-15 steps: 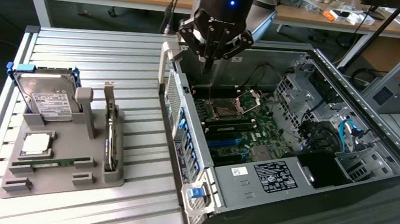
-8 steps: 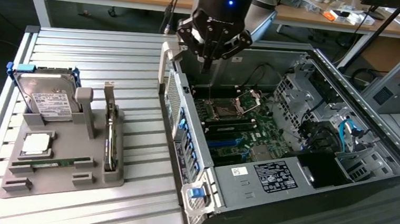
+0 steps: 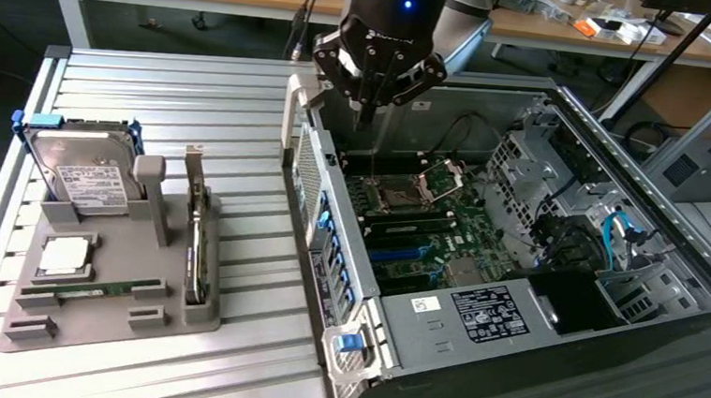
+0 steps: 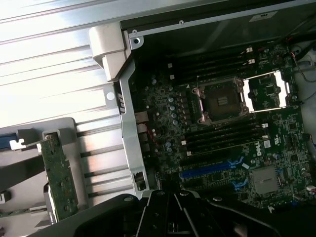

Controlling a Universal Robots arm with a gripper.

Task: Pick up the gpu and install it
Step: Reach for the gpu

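The gpu [image 3: 198, 244] stands on its long edge in a slot of the grey holder [image 3: 109, 323], its silver bracket end toward the far side; the wrist view shows its green circuit-board back [image 4: 59, 175]. My gripper [image 3: 363, 115] hangs above the far end of the open computer case [image 3: 498, 312], well to the exterior view's right of the gpu. Its fingers are shut together to a point with nothing between them. In the wrist view the gripper [image 4: 173, 212] is a dark mass over the motherboard [image 4: 222, 128].
A silver hard drive [image 3: 82, 175] with a white label stands in the holder. A narrow green RAM stick [image 3: 93, 289] and a small white square part [image 3: 63, 254] lie in it too. The motherboard has blue slots [image 4: 207, 170]. The case's wall [image 3: 312, 196] rises between holder and board.
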